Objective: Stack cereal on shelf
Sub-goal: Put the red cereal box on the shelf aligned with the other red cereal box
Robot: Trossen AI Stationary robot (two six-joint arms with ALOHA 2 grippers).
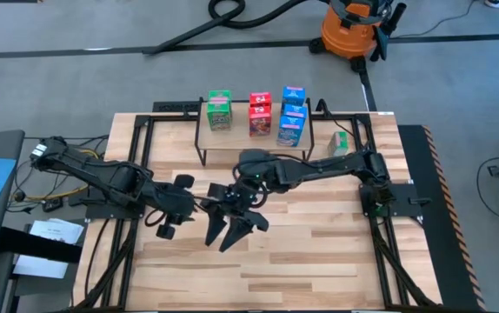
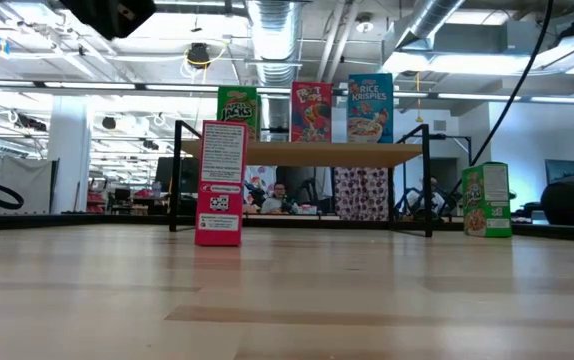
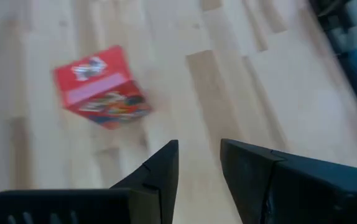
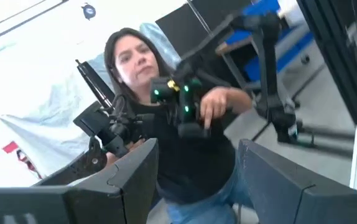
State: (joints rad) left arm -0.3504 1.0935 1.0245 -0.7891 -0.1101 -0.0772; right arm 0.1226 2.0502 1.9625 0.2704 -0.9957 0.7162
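A red cereal box (image 2: 219,183) stands upright on the tabletop in front of the shelf (image 2: 297,152); the left wrist view shows this red box (image 3: 97,87) a little ahead of my left gripper (image 3: 199,146). The left gripper's fingers stand narrowly apart with nothing between them. Green (image 2: 236,112), red (image 2: 311,110) and blue (image 2: 370,107) boxes stand on the shelf top (image 1: 241,130). Another green box (image 1: 341,143) stands on the table to the right of the shelf. My right gripper (image 1: 232,230) hangs open above mid-table, empty and pointing about level. In the high view the arms hide the red box.
Bare wooden tabletop (image 1: 319,252) lies near and right of the grippers. A person (image 4: 166,124) at control arms shows beyond the table in the right wrist view. An orange vacuum (image 1: 349,30) with a hose stands on the floor past the far edge.
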